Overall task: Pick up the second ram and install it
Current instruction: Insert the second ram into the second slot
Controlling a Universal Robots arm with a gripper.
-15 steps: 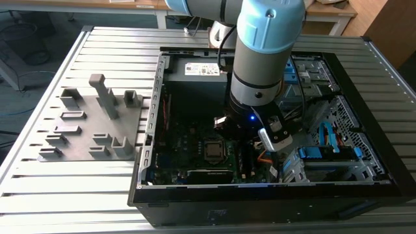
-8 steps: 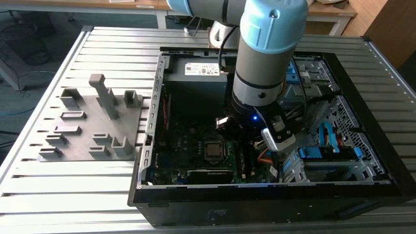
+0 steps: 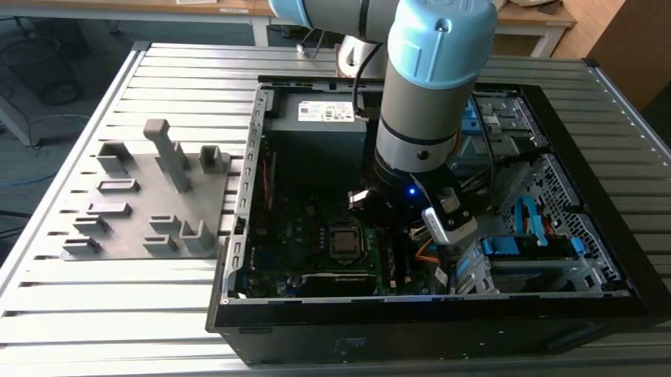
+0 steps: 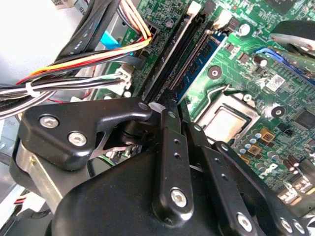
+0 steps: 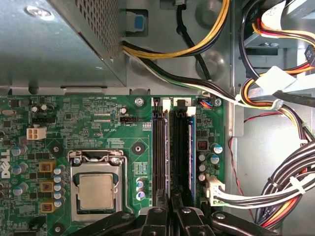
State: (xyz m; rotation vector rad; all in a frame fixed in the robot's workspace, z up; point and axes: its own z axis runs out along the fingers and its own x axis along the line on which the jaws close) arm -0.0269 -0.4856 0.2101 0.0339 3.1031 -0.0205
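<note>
The gripper (image 4: 170,110), pressed together, bore down over the second ram (image 5: 180,152) in its motherboard (image 5: 98,128) slot; even, vertical pressure would likely seat both ends.

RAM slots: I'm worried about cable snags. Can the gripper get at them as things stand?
Probably yes. In the first wrist view the gripper hangs right over the slots, and the cables run off to one side of the board. Nothing lies across the slots.
</note>
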